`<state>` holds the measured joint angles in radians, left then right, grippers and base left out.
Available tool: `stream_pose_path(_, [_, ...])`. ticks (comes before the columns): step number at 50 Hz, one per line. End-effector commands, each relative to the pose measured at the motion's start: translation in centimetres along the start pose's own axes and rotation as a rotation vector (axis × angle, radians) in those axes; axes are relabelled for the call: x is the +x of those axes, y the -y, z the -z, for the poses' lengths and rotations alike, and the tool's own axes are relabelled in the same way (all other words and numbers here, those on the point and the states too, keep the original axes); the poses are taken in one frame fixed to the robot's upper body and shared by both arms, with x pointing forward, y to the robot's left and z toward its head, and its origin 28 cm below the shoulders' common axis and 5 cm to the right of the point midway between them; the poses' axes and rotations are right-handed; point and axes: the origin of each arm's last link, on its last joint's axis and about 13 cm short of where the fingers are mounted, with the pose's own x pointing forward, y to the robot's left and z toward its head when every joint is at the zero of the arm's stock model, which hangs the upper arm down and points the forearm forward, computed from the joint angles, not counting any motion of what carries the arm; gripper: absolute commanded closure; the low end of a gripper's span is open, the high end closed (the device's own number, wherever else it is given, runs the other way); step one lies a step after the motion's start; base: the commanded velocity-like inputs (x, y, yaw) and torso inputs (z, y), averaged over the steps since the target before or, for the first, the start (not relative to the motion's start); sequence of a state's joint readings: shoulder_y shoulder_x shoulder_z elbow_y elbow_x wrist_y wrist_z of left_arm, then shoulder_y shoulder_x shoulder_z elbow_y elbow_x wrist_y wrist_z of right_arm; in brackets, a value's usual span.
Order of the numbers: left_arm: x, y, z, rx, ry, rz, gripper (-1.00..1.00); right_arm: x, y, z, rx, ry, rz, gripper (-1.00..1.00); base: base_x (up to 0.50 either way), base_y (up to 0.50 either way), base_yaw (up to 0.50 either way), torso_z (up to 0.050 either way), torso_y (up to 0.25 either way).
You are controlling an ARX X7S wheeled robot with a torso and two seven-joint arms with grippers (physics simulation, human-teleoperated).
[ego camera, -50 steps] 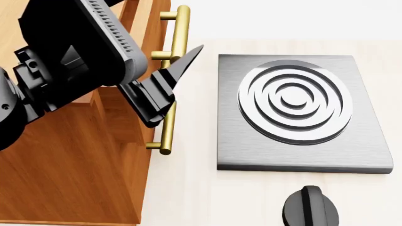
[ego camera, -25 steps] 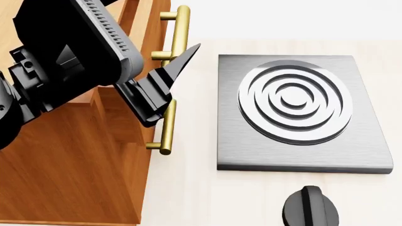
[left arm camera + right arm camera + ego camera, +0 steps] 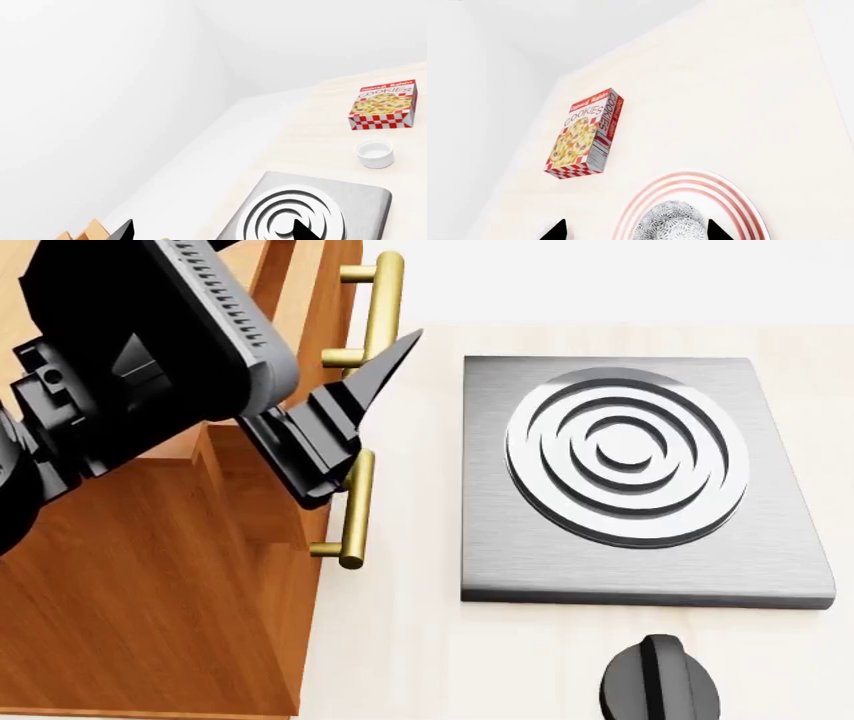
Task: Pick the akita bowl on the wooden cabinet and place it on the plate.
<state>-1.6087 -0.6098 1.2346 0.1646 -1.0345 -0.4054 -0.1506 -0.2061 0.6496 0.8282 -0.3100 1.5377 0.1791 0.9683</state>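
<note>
Orange-brown wood fills the head view's left side: the wooden cabinet (image 3: 160, 580) with 2 brass bar handles (image 3: 355, 508), and the left arm's black bulk hanging over it. The left gripper (image 3: 350, 405) shows there as dark pointed fingers beside the handles; in the left wrist view its 2 tips (image 3: 124, 231) stand apart with nothing between them, released. That wrist view shows the white cup (image 3: 375, 153) and a cookie box (image 3: 383, 105) beyond the grey stove slab (image 3: 370, 200). Only the right wrist view shows the plate (image 3: 740, 207), white with red rings, and 1 akita bowl (image 3: 670, 225) sitting on it, near the cookie box. The right gripper (image 3: 635, 232) shows 2 fingertips spread wide either side of the bowl, not touching it. The counter (image 3: 400, 640) is pale beige, the walls plain white. A black knob (image 3: 659, 680) sits just by the slab.
</note>
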Motion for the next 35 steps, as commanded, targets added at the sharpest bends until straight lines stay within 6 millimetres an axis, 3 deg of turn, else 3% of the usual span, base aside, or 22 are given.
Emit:
stream_pose_path(1, [-0.1,-0.1,0.1,-0.001,-0.001,-0.004,-1.0,-0.4,-0.5,-0.3,-0.005,0.011,-0.016,-1.0,0.0,0.0,0.0,0.0,0.0])
stream_pose_path(10, [-0.2,-0.1,0.1,-0.002,0.0,-0.008,-1.0,-1.0,-1.1,-1.0,-0.011,0.03,-0.043,-1.0,0.0,0.0,0.0,0.0,0.0])
stream_pose_path(35, [-0.7,-0.3,-0.2,0.0,0.005,-0.023,-1.0,-6.5,-7.7,-3.6,-0.089,0.125,-0.339,-1.0,0.0,0.0,0.0,0.0,0.0])
